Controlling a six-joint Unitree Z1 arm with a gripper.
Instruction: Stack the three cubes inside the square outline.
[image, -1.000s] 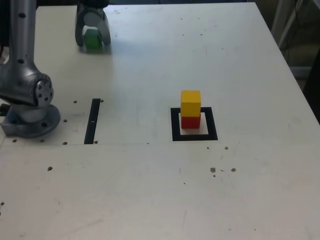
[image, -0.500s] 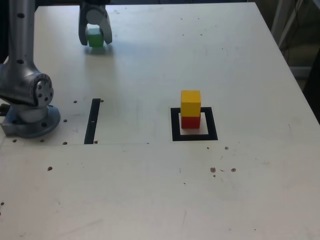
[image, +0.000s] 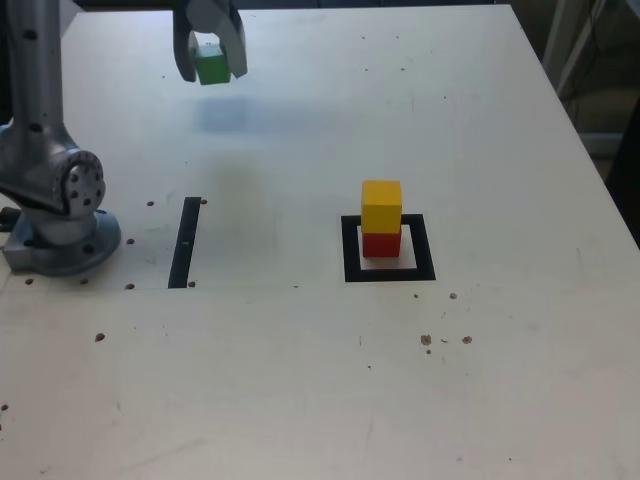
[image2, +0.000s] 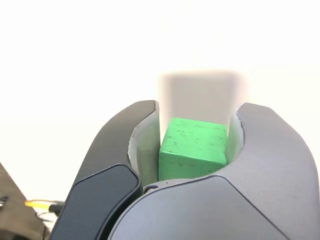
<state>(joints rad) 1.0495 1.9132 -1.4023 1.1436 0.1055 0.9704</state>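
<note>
Green cube (image: 212, 68) sits between the two fingers of the end effector (image: 210, 70), which is clenched on it, near the far edge of the surface (image: 300, 380) at the exterior view's left. In the wrist view the same cube (image2: 194, 147) fills the gap between the dark curved fingers (image2: 120, 150), and both sides of the cube touch the pale inner pads.

One second ago the end effector stood lower in the exterior view and its fingers were wider around the cube, which rested on the surface. Half a second ago the fingers were already narrower. Now the cube is higher in the picture and a little more toward the exterior view's right, and a soft shadow (image: 240, 112) lies on the surface below it and apart from it, so the cube is lifted off the surface.

Yellow cube (image: 381, 206) stands on the red cube (image: 380, 243), and the red one stands on the pale centre of the square outline (image: 350, 250). These two cubes and the outline are in the same place as in both earlier pictures. They are well apart from the end effector.

Thin black strip (image: 185, 242) lies flat beside the grey arm base (image: 60, 225), at the exterior view's left, unchanged.
</note>
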